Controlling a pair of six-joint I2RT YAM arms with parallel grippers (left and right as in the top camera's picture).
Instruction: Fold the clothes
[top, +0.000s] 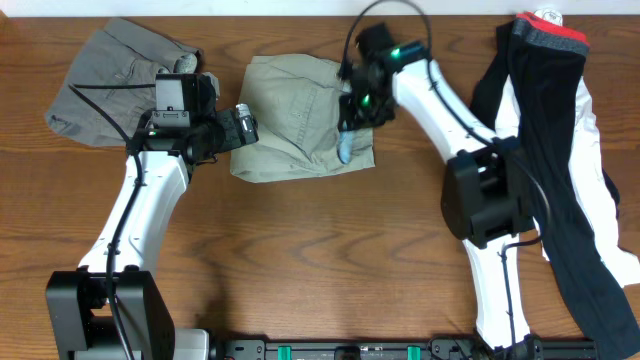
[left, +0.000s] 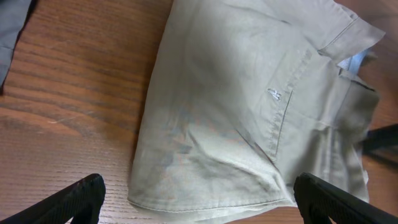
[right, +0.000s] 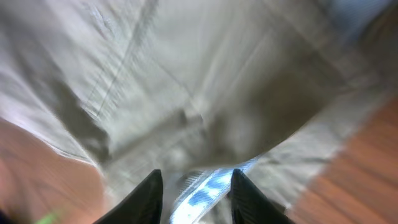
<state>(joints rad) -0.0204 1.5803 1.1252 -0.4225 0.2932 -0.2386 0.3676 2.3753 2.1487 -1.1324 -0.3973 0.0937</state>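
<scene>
A khaki pair of shorts (top: 300, 120) lies folded on the wooden table, back centre. My left gripper (top: 245, 126) is open at its left edge. In the left wrist view (left: 199, 190) the two fingers stand wide apart on either side of the hem of the shorts (left: 236, 93). My right gripper (top: 350, 122) is over the right part of the shorts. In the blurred right wrist view (right: 196, 183) its fingers open around a light-blue striped waistband lining (right: 208, 190) of the shorts (right: 186, 74).
A grey garment (top: 110, 75) lies crumpled at the back left, and its edge shows in the left wrist view (left: 9, 37). A black, white and red garment (top: 550, 130) lies along the right side. Bare wood (top: 320, 260) runs along the front.
</scene>
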